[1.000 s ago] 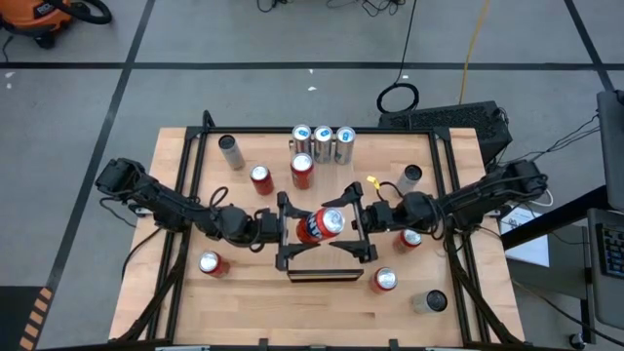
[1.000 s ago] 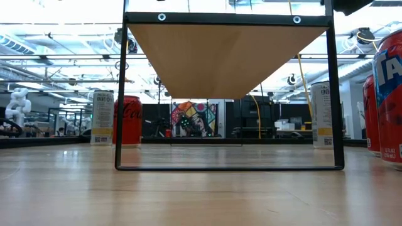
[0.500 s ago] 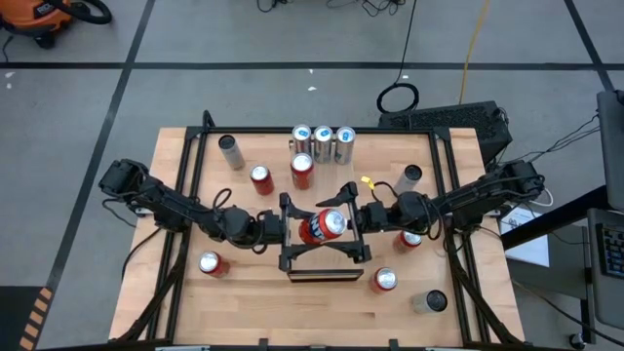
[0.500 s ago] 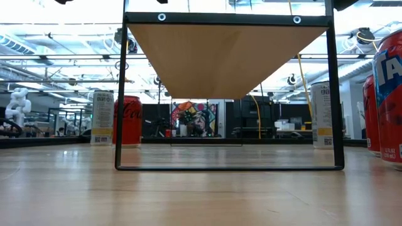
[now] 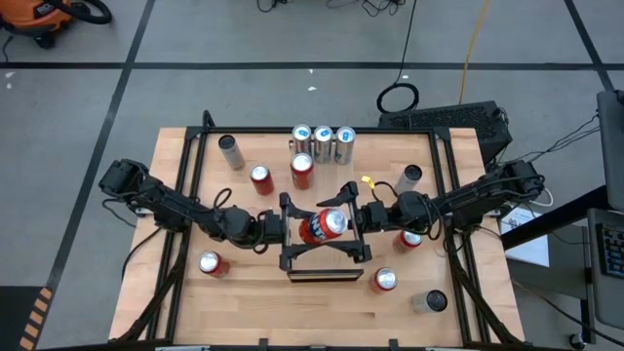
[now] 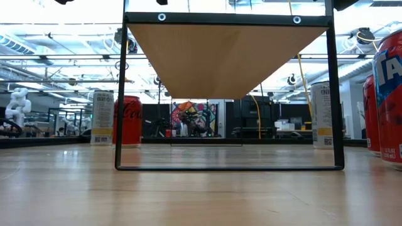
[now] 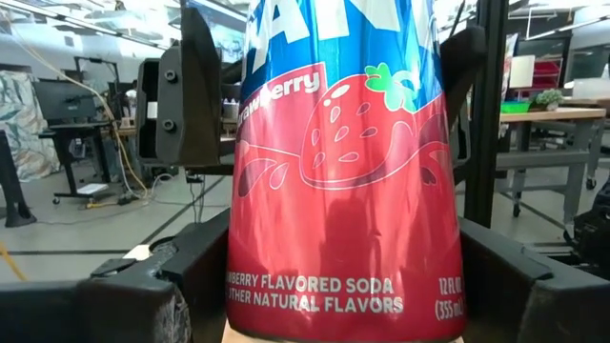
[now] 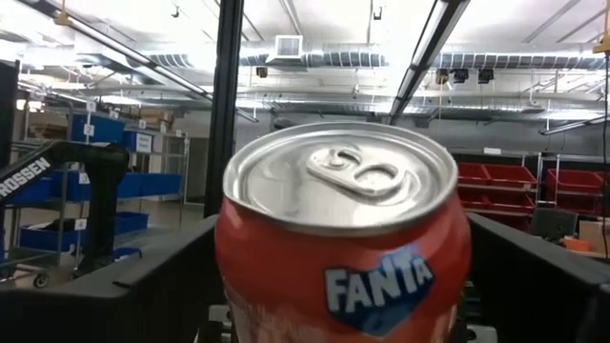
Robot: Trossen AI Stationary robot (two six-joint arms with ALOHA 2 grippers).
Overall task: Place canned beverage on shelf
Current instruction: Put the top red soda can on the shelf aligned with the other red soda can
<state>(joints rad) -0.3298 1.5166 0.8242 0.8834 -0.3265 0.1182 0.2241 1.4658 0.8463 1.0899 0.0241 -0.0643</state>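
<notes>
My left pincer (image 5: 290,229) is clamped on the red strawberry soda can (image 5: 322,224), holding it over the shelf (image 5: 322,255) at the middle of the table (image 5: 175,312). My right pincer (image 5: 353,216) sits just beside the can's top on the other side, fingers spread wide and gripping nothing. Three silver cans (image 5: 323,142) stand in a row toward the far edge, red cans (image 5: 259,178) scattered around.
</notes>
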